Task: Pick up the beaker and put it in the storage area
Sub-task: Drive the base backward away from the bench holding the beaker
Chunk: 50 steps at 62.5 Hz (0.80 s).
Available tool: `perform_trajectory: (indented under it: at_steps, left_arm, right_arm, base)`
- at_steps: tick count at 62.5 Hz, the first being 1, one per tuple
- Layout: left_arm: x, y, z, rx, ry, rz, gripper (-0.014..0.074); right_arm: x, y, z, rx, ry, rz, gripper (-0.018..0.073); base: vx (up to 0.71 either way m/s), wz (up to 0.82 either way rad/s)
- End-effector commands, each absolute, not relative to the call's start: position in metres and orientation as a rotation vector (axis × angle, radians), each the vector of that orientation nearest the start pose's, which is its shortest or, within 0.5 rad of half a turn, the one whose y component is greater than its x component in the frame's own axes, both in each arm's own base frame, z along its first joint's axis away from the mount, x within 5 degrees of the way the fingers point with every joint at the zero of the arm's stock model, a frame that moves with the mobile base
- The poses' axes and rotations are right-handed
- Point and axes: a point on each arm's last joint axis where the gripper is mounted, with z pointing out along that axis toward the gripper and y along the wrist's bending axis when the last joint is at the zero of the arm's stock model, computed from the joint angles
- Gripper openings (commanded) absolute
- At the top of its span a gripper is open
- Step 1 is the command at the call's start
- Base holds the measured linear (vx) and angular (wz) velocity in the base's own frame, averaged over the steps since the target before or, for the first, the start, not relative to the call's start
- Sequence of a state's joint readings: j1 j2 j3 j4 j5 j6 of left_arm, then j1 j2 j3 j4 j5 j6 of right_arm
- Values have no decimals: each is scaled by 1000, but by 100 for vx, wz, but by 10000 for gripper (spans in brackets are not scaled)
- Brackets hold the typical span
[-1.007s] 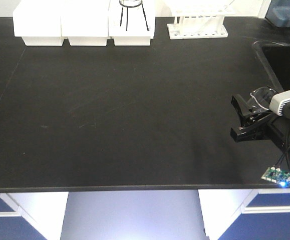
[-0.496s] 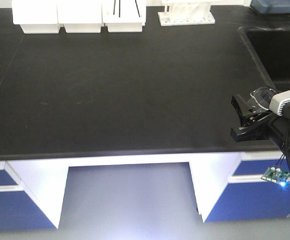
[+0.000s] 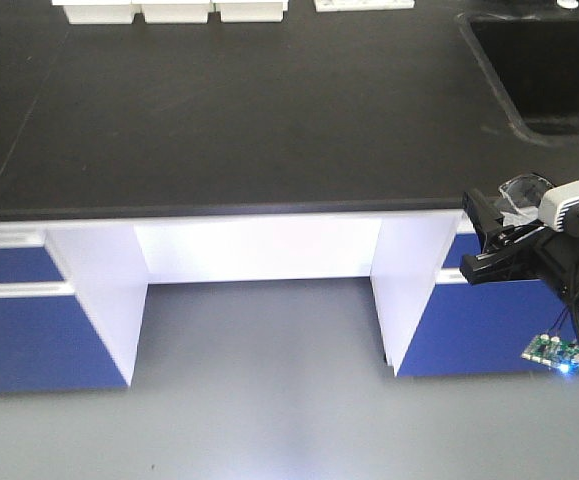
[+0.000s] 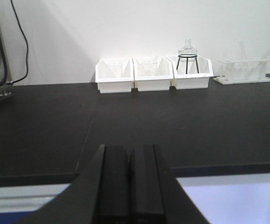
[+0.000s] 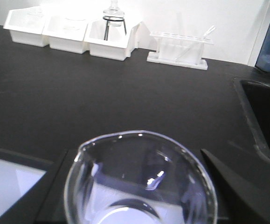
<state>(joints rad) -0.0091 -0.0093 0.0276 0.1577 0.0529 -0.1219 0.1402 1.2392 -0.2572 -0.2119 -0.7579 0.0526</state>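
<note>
Holding: right pincer (image 3: 489,238) clasps one beaker (image 5: 139,186), aloft by the tabletop's (image 3: 219,120) front edge.
Beaker: clear glass, cylindrical, pouring lip, apparently empty.
Left pincer (image 4: 130,168): fingers pressed together, nothing between.
Beyond: three white bins (image 4: 153,77), one tube rack (image 4: 244,72), one sink (image 3: 549,70).

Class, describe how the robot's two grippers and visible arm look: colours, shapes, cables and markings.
The right gripper has angular matte black fingers on a light grey housing, with thin black cables and a small green circuit board lit blue beneath. The left gripper shows two flat black fingers.
</note>
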Motion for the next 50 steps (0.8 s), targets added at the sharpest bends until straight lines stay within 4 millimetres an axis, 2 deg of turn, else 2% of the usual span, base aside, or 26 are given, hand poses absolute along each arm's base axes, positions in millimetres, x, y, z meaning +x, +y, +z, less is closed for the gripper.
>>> perform_trajectory:
  at_steps: [1,50]
  left_arm:
    - [54,-1,215,29,1434,10,-6]
    - [54,-1,215,29,1434,10,-6]
  right_arm:
    - [206,44,226,-308,1556,164,67]
    - [206,44,226,-308,1555,165,67]
  base:
    - [-31,6]
    - [-30,3]
